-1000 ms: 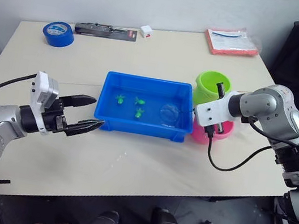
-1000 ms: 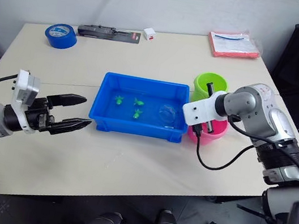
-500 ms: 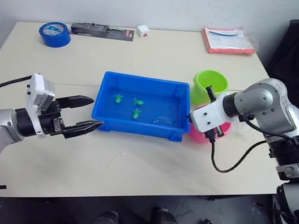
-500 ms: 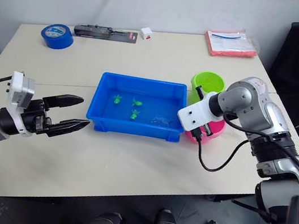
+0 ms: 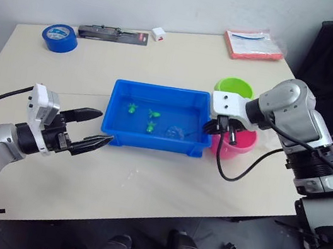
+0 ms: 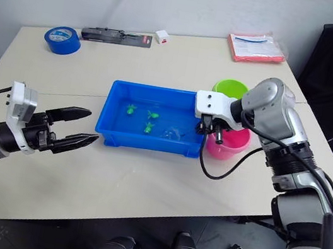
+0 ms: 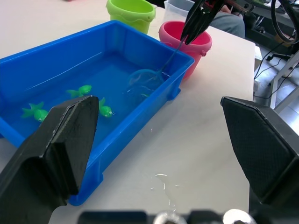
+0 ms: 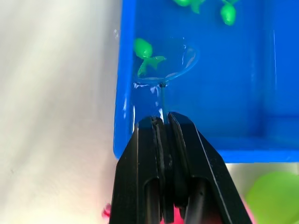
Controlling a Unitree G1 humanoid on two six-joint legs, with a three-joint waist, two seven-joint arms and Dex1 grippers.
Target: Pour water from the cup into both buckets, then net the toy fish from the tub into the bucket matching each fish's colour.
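Over tub (image 5: 162, 92) | R jaws clamped on net (image 8: 167, 65) handle, maybe under fish (image 8: 145, 52) | L jaws wide apart, empty

You're looking at a glossy bright blue plastic tub (image 5: 163, 92) on a smooth, matt cream tabletop (image 5: 157, 180). The lime green bucket (image 5: 234, 88) and pink bucket (image 5: 240, 142) are shiny plastic too — the net's fine mesh (image 8: 164, 63) looks sheer and wet.

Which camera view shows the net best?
The right wrist view: the net sits in the tub, hoop around a green fish. The left wrist view shows it side-on; eye views show a faint hoop.
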